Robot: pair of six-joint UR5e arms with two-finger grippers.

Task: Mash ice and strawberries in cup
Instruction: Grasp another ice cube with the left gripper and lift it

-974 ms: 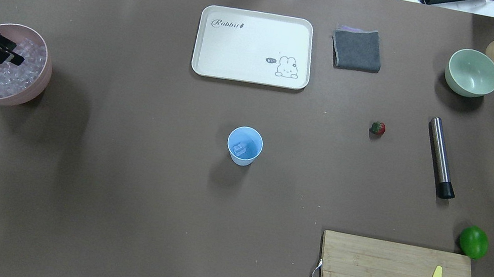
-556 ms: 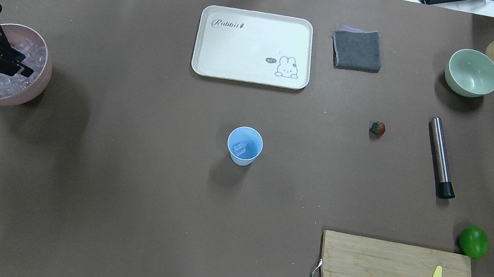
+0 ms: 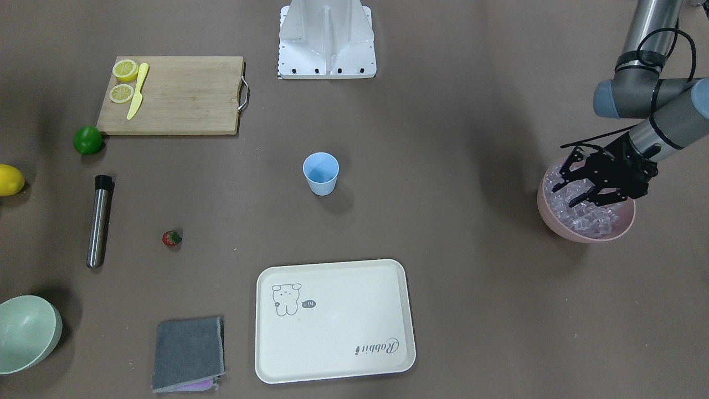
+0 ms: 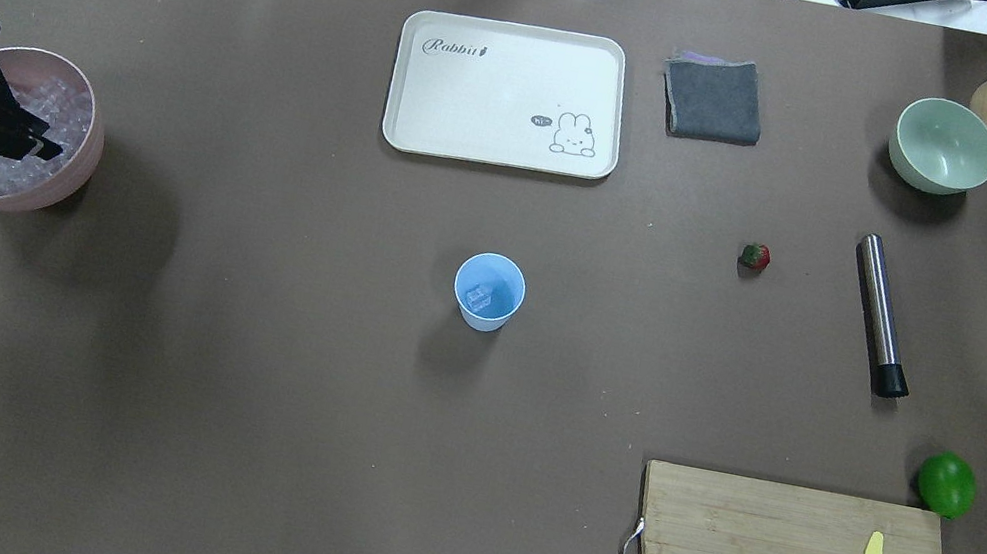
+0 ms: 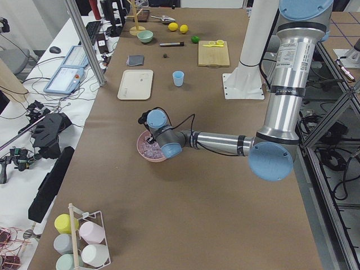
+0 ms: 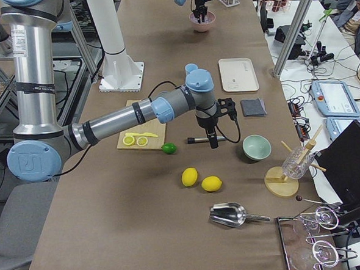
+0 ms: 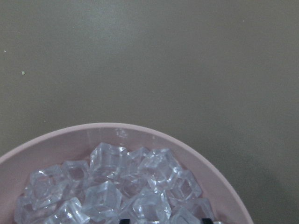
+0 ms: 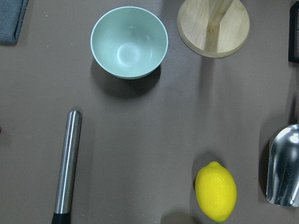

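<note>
Left pincer [image 3: 579, 194] dipped lower into ice [image 3: 601, 221] | jaws spread open | cup [image 4: 489, 292] well apart, to its right | left arm nearer

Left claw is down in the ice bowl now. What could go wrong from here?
1. The left claw stands open among heaped, glassy ice; a cube pinched on a corner could squirt out.
2. The cup stands far off mid-table with a narrow mouth; an off-centre release could miss or tip it.
3. The claw works near the rim of the pink bowl; pressing down could shove the bowl.
</note>
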